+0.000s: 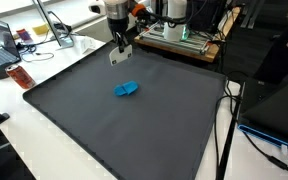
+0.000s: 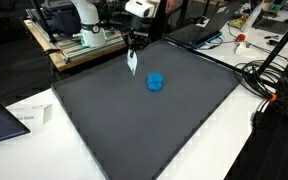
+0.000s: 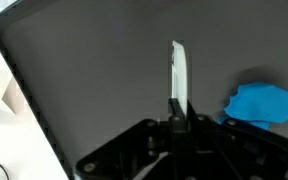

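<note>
Gripper [image 1: 121,52], black Robotiq with black fingers, hangs above the dark grey mat [image 1: 104,130] near its far edge, fingers pressed together, a thin white piece held between them. Crumpled blue soft object [image 1: 126,89] lies toward centre, apart. Reads as approach stage; a grasp calls for spreading, shifting over it, lowering.

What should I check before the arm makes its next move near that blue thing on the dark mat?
1. Blue object visible in all three views: ok.
2. Gripper apart from the blue object, up above the dark mat: ok.
3. Gripper lined up over the blue object: not ok; it sits off to one side in the wrist view.
4. Jaws open or shut: shut; a thin white piece sticks out from the gripper in the wrist view.
5. Nothing else lying against the blue object: ok.
6. Cables off the mat, away from the gripper: ok.
</note>
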Controlling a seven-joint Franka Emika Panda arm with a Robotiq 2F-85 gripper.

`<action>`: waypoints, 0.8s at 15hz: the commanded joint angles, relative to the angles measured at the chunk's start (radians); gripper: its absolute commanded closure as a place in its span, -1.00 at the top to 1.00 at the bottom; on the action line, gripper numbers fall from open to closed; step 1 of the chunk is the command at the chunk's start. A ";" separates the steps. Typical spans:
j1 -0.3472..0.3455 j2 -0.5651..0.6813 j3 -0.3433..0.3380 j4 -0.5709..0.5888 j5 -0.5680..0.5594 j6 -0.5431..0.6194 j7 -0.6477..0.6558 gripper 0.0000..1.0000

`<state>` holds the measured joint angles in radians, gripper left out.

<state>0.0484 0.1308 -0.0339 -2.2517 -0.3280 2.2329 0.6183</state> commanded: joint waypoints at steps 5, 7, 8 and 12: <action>0.010 0.011 -0.005 -0.044 0.011 0.184 0.154 -0.98; 0.015 0.013 -0.012 -0.048 -0.017 0.215 0.204 -0.98; 0.015 0.013 -0.012 -0.047 -0.017 0.216 0.212 -0.98; 0.016 0.011 -0.004 -0.022 0.004 0.164 0.204 -0.98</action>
<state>0.0525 0.1533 -0.0346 -2.2798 -0.3305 2.4293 0.8165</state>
